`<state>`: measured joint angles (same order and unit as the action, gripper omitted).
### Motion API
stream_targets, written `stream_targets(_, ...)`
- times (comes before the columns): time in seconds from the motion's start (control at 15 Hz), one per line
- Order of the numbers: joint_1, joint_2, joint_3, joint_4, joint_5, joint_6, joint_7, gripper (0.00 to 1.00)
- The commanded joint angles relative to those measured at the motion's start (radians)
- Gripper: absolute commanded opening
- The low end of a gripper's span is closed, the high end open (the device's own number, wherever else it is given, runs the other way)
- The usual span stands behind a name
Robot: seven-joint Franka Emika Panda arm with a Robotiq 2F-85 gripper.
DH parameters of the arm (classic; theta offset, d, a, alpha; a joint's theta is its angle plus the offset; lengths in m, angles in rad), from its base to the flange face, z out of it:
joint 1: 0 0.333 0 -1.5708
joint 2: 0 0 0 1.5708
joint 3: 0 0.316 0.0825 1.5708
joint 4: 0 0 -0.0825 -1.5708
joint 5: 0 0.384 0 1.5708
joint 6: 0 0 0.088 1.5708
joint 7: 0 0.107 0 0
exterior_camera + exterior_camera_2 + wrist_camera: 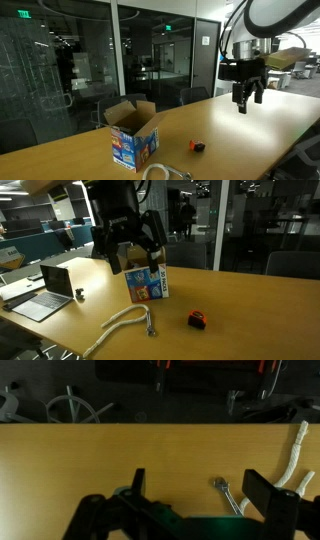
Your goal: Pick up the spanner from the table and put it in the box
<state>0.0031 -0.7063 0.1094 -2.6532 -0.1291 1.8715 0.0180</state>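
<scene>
One wooden table (pixel 228 122) — box (pixel 133 138) — glass walls (pixel 60 60)

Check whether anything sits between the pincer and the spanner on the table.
Nothing visible does. In the wrist view the slim silvery-grey metal spanner lies on the wooden table below the open pincer; the white rope lies beside it.

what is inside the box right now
The box has its flaps open, but its own walls hide the bottom in an exterior view, so nothing inside shows. The spanner lies on the table in the wrist view.
</scene>
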Motion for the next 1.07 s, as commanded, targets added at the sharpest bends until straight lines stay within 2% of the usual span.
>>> stream_targets(0.0, 0.016, 0.001, -0.014, 0.004, -0.009, -0.003, 0.009, 1.00)
stream_targets(0.53, 0.023, -0.002, -0.018, -0.001, -0.003, 0.007, 0.000, 1.00)
stream_targets(0.8, 0.091, 0.002, -0.022, -0.055, 0.044, 0.125, -0.037, 1.00)
stream_targets(1.0, 0.165, 0.039, -0.009, -0.125, 0.082, 0.313, -0.079, 1.00)
